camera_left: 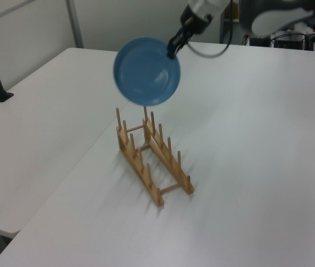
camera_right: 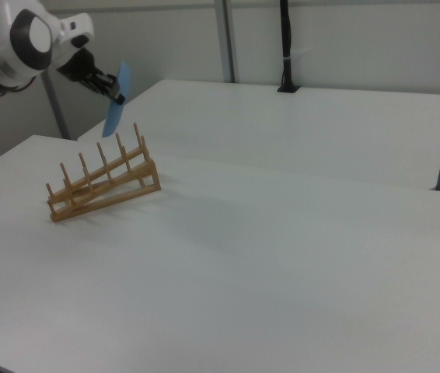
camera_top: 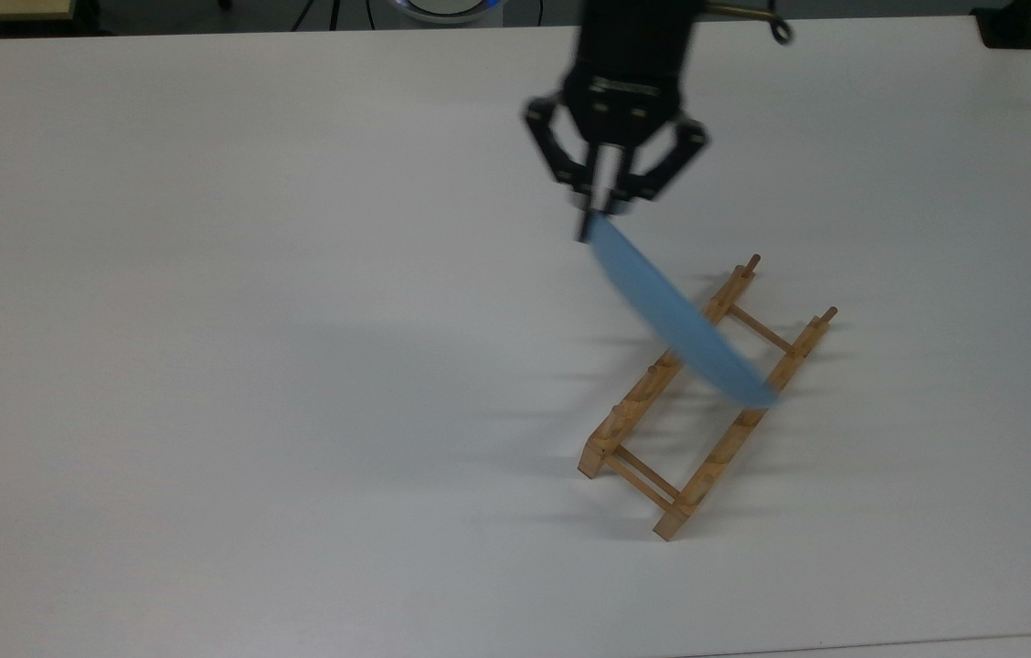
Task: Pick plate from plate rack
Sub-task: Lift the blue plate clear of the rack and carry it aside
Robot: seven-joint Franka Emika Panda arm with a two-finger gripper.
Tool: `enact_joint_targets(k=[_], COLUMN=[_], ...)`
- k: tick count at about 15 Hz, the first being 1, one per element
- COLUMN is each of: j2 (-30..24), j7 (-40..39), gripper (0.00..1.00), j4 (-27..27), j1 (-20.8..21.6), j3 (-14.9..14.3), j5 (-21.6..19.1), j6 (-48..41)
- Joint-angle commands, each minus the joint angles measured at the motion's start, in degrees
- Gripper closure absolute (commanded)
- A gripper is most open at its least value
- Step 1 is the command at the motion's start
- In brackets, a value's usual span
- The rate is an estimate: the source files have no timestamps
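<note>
plate (camera_left: 146,71) | pinched by rim in gripper (camera_top: 600,224) | above plate rack (camera_left: 149,157) | white table (camera_top: 205,366)

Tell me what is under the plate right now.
The plate hangs in the air, gripped at its rim by the pincer. Below it stands the rack on the white table, slots empty. In the top view the plate covers part of both rails.

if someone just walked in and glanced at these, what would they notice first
Most likely the light-blue plate, hanging in the air, pinched at its rim by the black gripper and clear of the pegs below. Next comes the small wooden plate rack, standing with no plate in it on the wide white table, toward the top view's right. In the right view the plate shows nearly edge-on, above the rack's taller end.
</note>
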State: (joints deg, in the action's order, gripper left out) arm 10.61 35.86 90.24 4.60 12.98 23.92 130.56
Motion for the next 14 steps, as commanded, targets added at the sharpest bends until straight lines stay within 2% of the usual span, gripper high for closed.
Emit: enact_joint_targets(k=[1,3,4,6,8,12,13,14], j2=[-5.5,-7.3,-7.9,-8.7,-8.6,-8.5,-8.3,-8.1], j7=[-12.0,-24.4,-30.3,-41.3,-51.1,-62.5,-63.8,-63.7], gripper=[1.00,1.00,1.00,1.00,1.00,1.00,1.00,1.00], j4=[2.3,2.3,2.3,2.6,4.1,7.8,9.0,9.9], j1=[-6.1,-9.9,-11.2,-12.8,-14.1,-16.6,-17.3,-17.8], j3=[-0.3,-1.3,-2.2,-4.5,-6.5,-9.3,-10.1,-11.5], j5=[-13.2,-19.3,-20.7,-22.0,-22.1,-22.3,-23.5,-26.5], j6=[-11.4,-20.2,-24.9,-33.2,-37.5,-39.5,-39.5,-39.6])
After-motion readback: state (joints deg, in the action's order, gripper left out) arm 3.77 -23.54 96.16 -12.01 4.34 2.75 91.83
